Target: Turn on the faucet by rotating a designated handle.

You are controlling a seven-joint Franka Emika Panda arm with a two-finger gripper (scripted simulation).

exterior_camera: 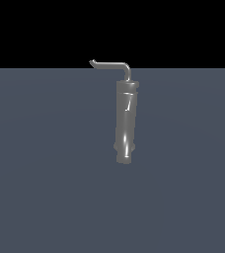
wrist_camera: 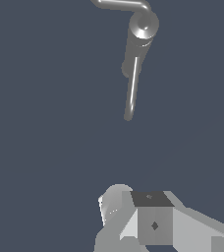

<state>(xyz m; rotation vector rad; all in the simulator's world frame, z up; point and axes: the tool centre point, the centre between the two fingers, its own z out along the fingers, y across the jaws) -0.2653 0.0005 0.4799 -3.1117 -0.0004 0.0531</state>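
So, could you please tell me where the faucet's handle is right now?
In the exterior view the handle sits atop the upright faucet, just right of centre, reaching toward that view's left with an upturned tip. No gripper touches it.

Wrist view: the hand (wrist_camera: 153,221) is cut off by the picture's edge — its fingertips are in sight at the bottom, closed together. The bent rod (wrist_camera: 121,5) atop the faucet (wrist_camera: 141,37) runs off the edge. Exterior view — the arm does not appear.
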